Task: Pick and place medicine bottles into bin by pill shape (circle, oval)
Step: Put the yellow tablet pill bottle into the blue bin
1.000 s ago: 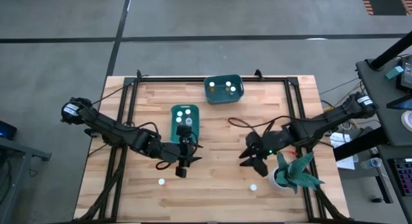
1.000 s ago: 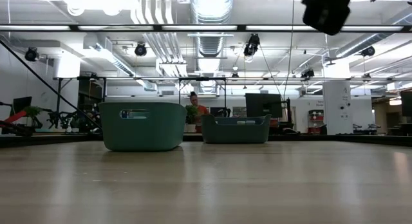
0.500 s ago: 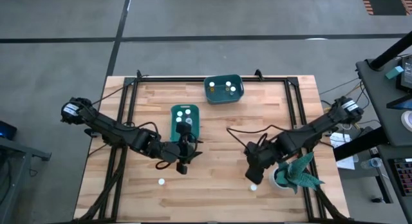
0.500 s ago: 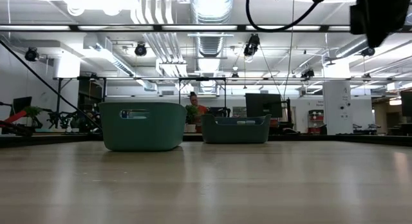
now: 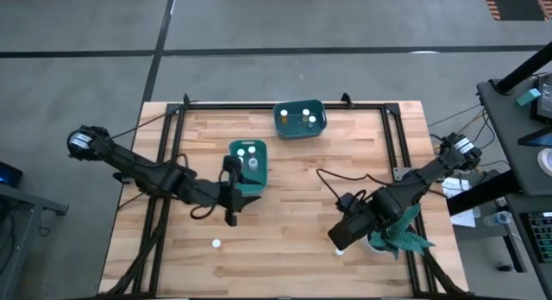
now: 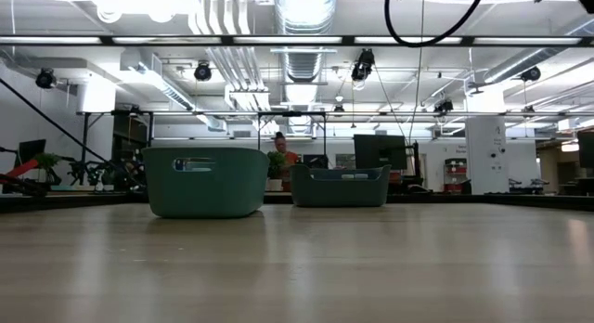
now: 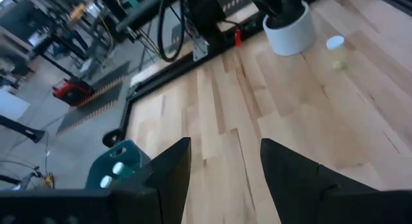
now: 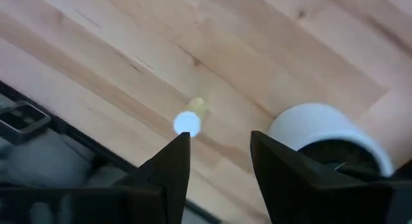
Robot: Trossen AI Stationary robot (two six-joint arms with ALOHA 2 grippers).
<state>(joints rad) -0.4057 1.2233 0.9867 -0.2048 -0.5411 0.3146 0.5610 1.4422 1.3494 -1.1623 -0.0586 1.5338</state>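
A white-capped medicine bottle (image 8: 187,123) stands on the wood table just off the white plant pot (image 8: 328,130). My right gripper (image 8: 219,143) hangs above it, open and pointing down, in the high view at the near right (image 5: 339,238). A second loose bottle (image 5: 216,244) stands near the front left. My left gripper (image 5: 231,214) is open and holds nothing, at the near end of the closer teal bin (image 5: 247,166). This bin and the far teal bin (image 5: 299,119) both hold white-capped bottles.
The teal-leaved plant (image 5: 398,231) in its white pot (image 7: 290,29) stands right beside my right gripper. Black frame rails run along the table's left and right sides. The low view shows both bins (image 6: 204,181) (image 6: 341,186) and no gripper.
My right gripper has moved toward the table's near edge, rolled and tipped from nearly level to pointing down over the bottle beside the plant, and has left the low view. My left gripper has drawn back a little toward the table's left.
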